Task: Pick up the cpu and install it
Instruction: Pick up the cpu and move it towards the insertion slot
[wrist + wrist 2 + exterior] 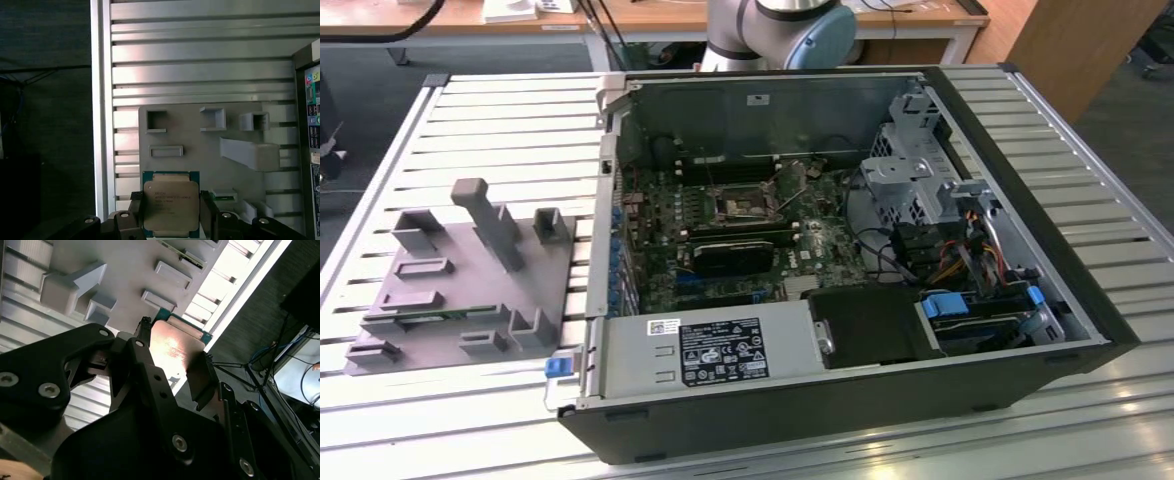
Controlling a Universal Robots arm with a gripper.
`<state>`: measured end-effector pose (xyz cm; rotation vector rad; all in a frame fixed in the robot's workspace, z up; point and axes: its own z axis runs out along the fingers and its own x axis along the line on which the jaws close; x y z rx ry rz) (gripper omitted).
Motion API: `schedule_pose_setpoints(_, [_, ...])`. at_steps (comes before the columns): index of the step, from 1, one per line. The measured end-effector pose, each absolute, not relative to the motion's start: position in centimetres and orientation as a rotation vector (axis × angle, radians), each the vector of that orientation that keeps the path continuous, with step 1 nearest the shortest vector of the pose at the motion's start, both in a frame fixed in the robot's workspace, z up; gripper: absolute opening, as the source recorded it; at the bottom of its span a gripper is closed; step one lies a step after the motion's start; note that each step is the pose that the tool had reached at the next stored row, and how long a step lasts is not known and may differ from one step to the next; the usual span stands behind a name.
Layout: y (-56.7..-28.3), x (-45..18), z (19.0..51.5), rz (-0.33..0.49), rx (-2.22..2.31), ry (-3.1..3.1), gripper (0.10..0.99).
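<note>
Fingers [207, 212] pinching cpu [171, 204], lower edge cropped

Even, bright light fell on the slatted table [1067, 150] in the exterior view, while the computer case [761, 110] was dimmer inside. In the second wrist view, warm glare washed the cpu [172, 347] and the table's slats burned white. In the first wrist view, the floor [45, 125] lay dark.

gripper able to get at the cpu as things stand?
Probably yes, it looks to have it in hand. In the first wrist view the gripper has its fingers against opposite edges of the cpu, above the grey fixture, with the cpu between them.
</note>
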<state>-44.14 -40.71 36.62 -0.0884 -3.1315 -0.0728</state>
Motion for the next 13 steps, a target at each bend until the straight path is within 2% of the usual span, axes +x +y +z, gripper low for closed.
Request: schedule_pose_setpoints(13, [-40.7,-44.1,40.1,-0.073,-0.088,-3.132,0.537])
